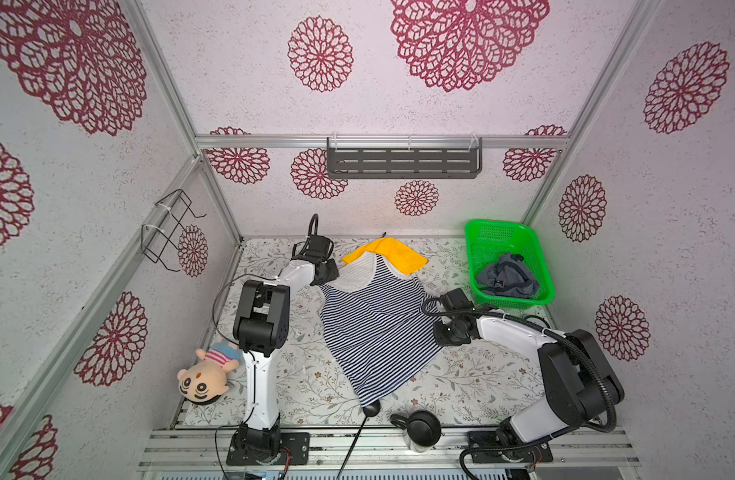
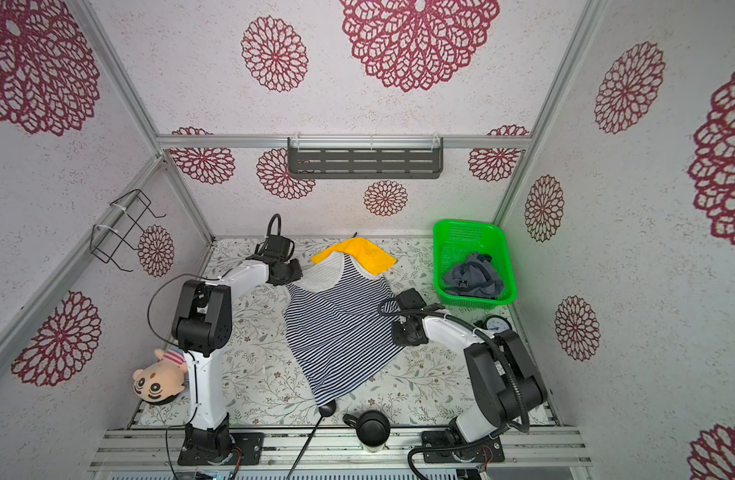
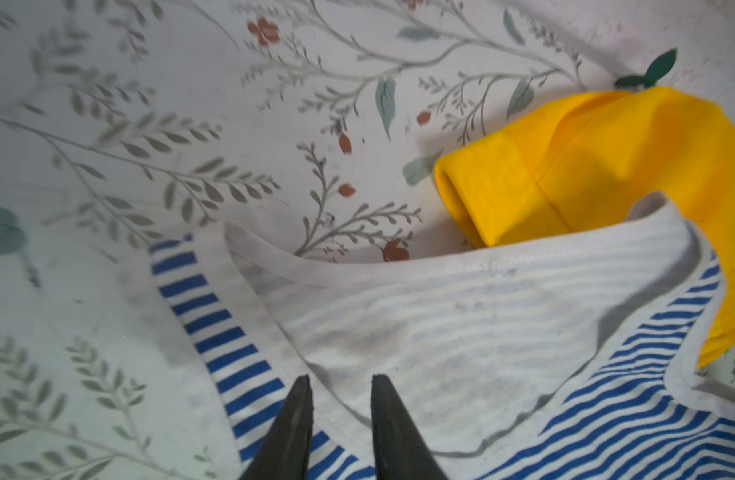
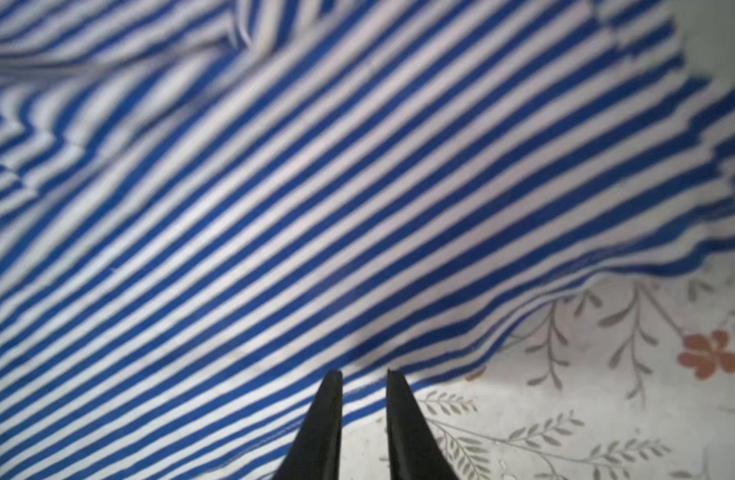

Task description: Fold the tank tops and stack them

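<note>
A navy-and-white striped tank top lies spread on the floral table, its upper part turned back to show the pale inside. My left gripper hovers over its far left armhole edge, jaws slightly open with nothing between them. At the top's right side edge, my right gripper is also slightly open and empty. A slate blue-grey tank top lies crumpled in the green basket.
A yellow cloth hat touches the striped top's far end. A plush doll lies at front left. A black-lidded mug and a black ladle with a long thin handle sit at the front edge. A small clock stands near the basket.
</note>
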